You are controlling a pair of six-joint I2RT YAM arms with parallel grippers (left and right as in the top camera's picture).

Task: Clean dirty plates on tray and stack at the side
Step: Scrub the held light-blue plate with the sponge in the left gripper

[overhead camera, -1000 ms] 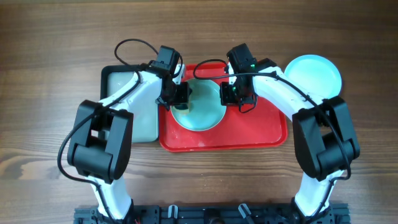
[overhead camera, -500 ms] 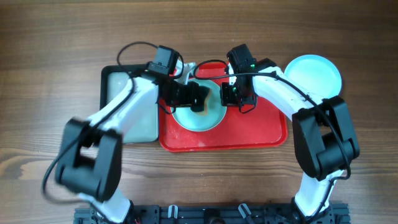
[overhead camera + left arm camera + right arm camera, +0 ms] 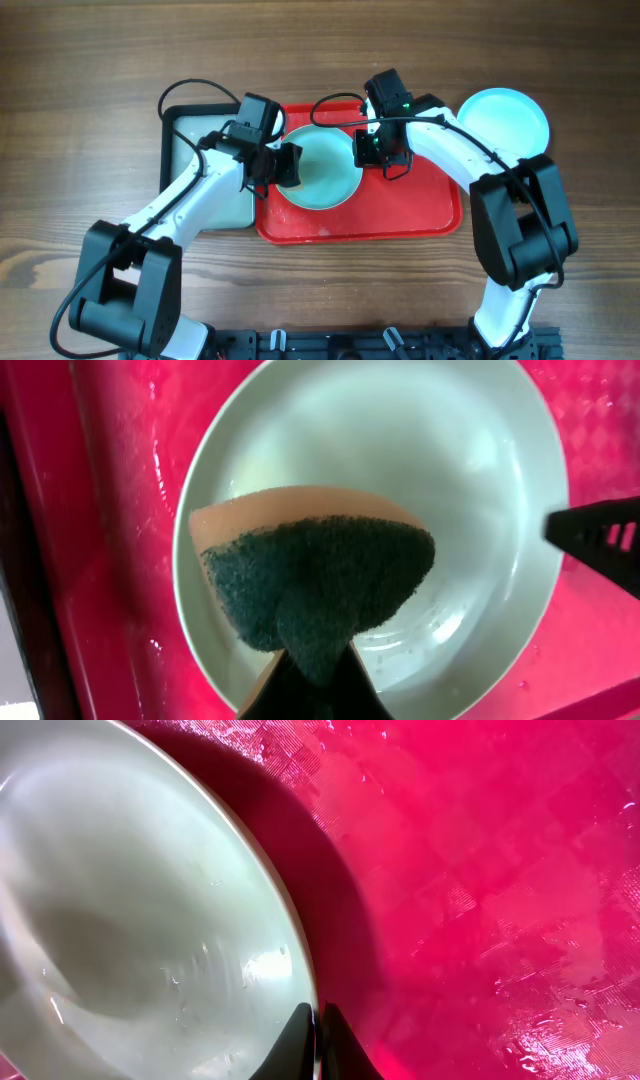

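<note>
A pale turquoise plate (image 3: pixel 322 172) lies on the red tray (image 3: pixel 420 205). My right gripper (image 3: pixel 367 150) is shut on the plate's right rim. The right wrist view shows the fingers (image 3: pixel 318 1032) pinching the rim of the plate (image 3: pixel 130 920), with a shadow under that edge on the tray (image 3: pixel 480 870). My left gripper (image 3: pixel 288 165) is shut on a sponge (image 3: pixel 310 585), tan with a dark green pad, held over the wet plate (image 3: pixel 420 450). A second turquoise plate (image 3: pixel 503 120) sits on the table to the right. No white plate shows.
A black-rimmed tray (image 3: pixel 200 190) with a grey-green inside lies against the red tray's left side, under my left arm. Water drops cover the red tray (image 3: pixel 110 510). The wooden table (image 3: pixel 80 120) surrounds everything.
My left gripper swept the sponge right across the plate, then came back to its left part. The right gripper kept its hold on the rim and did not move.
</note>
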